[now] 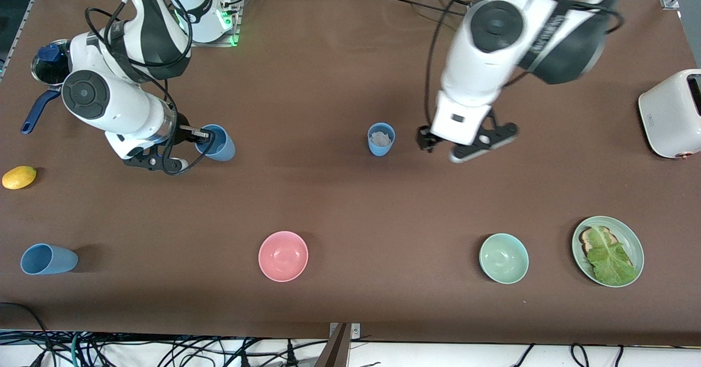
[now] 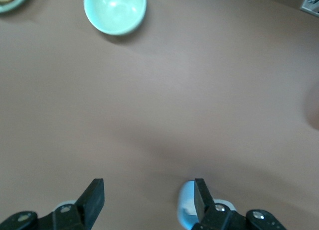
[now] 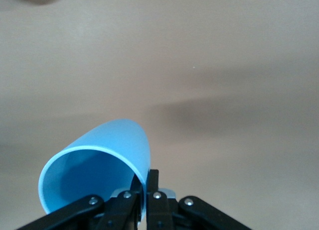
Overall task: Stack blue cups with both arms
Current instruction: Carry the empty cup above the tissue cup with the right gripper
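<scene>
One blue cup [image 1: 381,138] stands upright mid-table with something pale inside. My left gripper [image 1: 452,149] is open and empty, close beside it toward the left arm's end. In the left wrist view the cup [image 2: 186,206] shows just beside one finger of the left gripper [image 2: 148,197]. My right gripper [image 1: 200,135] is shut on the rim of a second blue cup [image 1: 218,143], held tilted, with one finger inside and one outside. The right wrist view shows that cup [image 3: 99,163] and the right gripper [image 3: 148,182]. A third blue cup [image 1: 48,259] lies on its side near the front edge at the right arm's end.
A pink bowl [image 1: 283,256], a green bowl [image 1: 504,258] and a green plate [image 1: 633,243] with toast and lettuce sit near the front edge. A white toaster [image 1: 671,112] stands at the left arm's end. A dark-blue pot [image 1: 49,66] and a yellow fruit [image 1: 19,177] are at the right arm's end.
</scene>
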Action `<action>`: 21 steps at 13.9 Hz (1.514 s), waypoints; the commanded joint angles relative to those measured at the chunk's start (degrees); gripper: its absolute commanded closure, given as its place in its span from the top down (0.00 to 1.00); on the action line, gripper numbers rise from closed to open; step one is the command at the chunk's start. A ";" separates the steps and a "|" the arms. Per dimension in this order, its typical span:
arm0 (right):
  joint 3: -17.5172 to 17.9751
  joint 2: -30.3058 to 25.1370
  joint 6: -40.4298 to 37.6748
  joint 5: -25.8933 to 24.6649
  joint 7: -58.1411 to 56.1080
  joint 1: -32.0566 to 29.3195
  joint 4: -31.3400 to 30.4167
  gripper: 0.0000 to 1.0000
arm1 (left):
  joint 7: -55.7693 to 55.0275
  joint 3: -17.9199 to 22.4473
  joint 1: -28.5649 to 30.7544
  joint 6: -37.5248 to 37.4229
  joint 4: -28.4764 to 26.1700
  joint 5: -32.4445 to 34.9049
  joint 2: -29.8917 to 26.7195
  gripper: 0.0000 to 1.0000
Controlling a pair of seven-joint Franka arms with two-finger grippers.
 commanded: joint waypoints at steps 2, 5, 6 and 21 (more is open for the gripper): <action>1.01 0.08 -1.76 0.68 7.37 4.17 2.96 0.00 | 19.85 11.09 -0.01 -4.35 -0.40 -5.37 -4.28 0.85; 1.01 0.34 -1.76 0.68 14.83 9.61 4.54 0.00 | 33.21 19.70 -0.10 -5.67 0.82 -8.00 -5.16 0.90; 1.01 0.95 -1.76 0.68 17.91 11.81 5.59 0.00 | 37.87 22.52 -0.10 -6.72 1.87 -8.53 -5.16 0.93; 1.01 15.53 -1.84 0.06 33.32 30.37 26.14 0.00 | 57.62 33.99 -0.10 -7.52 3.82 -11.17 -4.81 0.99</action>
